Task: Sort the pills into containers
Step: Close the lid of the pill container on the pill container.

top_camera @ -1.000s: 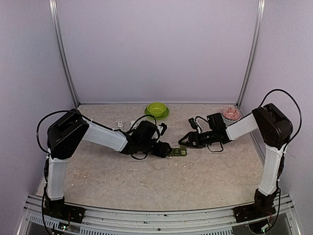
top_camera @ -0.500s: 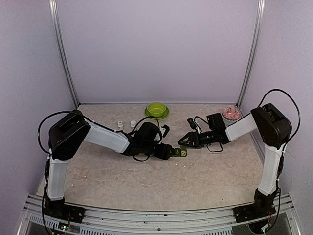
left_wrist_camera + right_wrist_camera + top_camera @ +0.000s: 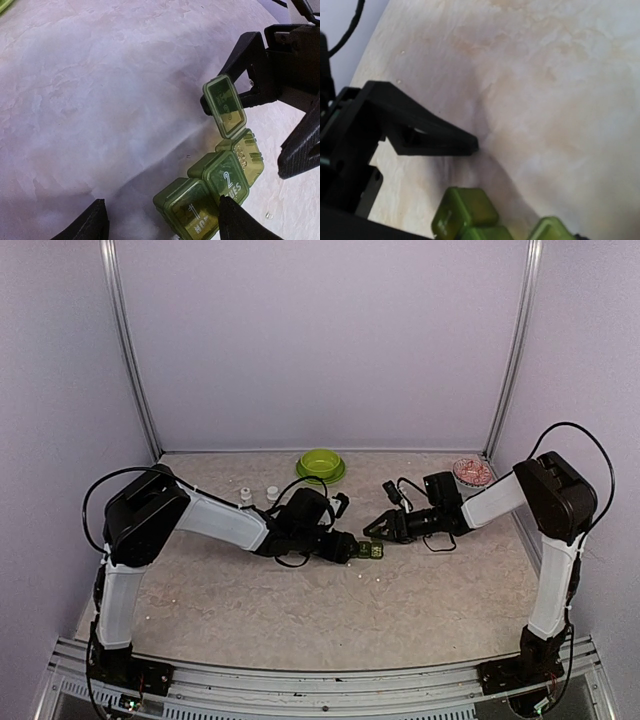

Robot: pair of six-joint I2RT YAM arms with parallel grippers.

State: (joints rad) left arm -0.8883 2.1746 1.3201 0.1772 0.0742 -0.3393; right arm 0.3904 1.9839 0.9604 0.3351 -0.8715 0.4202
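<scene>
1. Jaws of the left gripper (image 3: 161, 201) stand spread, gripping nothing; the dark green pill box (image 3: 220, 185) lies just beside one finger.
2. Right gripper (image 3: 370, 532) jaws gape astride the box's far end, one fingertip behind its raised lid (image 3: 225, 106).
3. Box rests on the marbled table (image 3: 100, 100) between both grippers.

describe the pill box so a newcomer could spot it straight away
Start mid table, where the left fingers and right fingers nearly meet. The pill box lies between them: a dark green strip of three square compartments, one end lid standing open. The lime bowl farther back is round, and the white bottle is far paler.
</scene>
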